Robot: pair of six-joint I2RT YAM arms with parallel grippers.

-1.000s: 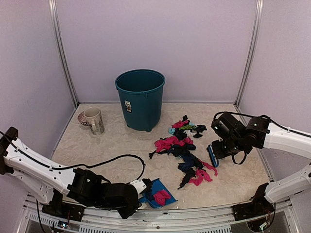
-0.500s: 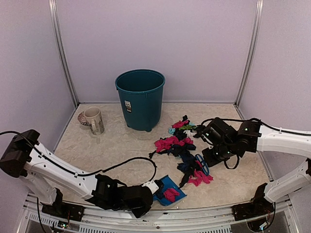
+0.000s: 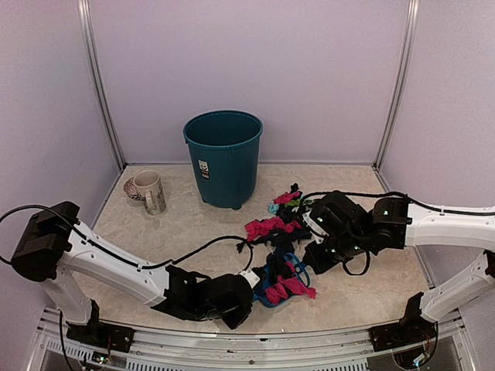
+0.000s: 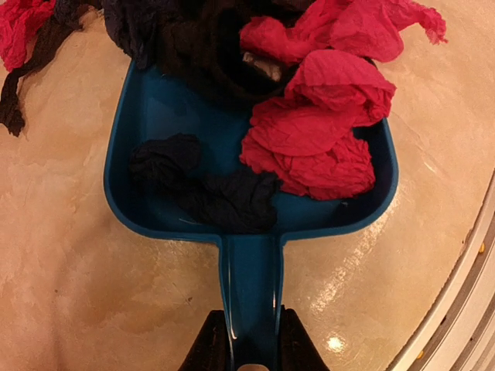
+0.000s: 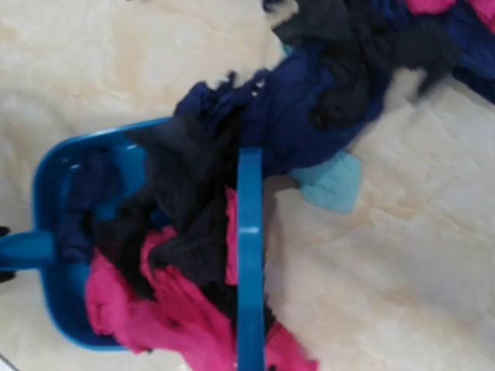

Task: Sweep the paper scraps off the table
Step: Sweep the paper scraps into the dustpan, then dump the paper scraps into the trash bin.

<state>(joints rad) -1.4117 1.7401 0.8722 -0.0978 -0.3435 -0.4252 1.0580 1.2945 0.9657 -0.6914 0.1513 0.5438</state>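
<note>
The left end effector [image 3: 252, 286] lies low near the front edge of the table [image 3: 186, 228], its fingers [image 4: 210, 346] closed narrowly on the handle of the blue dustpan [image 4: 166, 108]. The pan sits flat on the table with its open mouth facing away from the arm and into the pile. The paper scraps [image 3: 277, 227] form a loose heap right of centre, running from just in front of the teal bin [image 3: 224, 154] down to the dustpan [image 3: 267, 275]. In the left wrist view several scraps [image 4: 317, 131] are already in the pan: crumpled magenta pieces fill its right half, black ones lie at its left and back, and more black and pink paper is bunched across its mouth. The right end effector [image 3: 315, 255] is low over the heap on the far side of the pan. Its fingers are out of frame in its own wrist view, but the blue back of the hand brush [image 5: 249, 232] rises from the bottom middle of that view, so it appears clamped on the brush. The brush stands among dark blue, black and pink scraps [image 5: 309, 108] at the dustpan's [image 5: 48, 166] mouth, and a light teal bit [image 5: 331, 182] lies just beside it on the bare table. A mug [image 3: 152, 192] stands well apart at the left rear.
</note>
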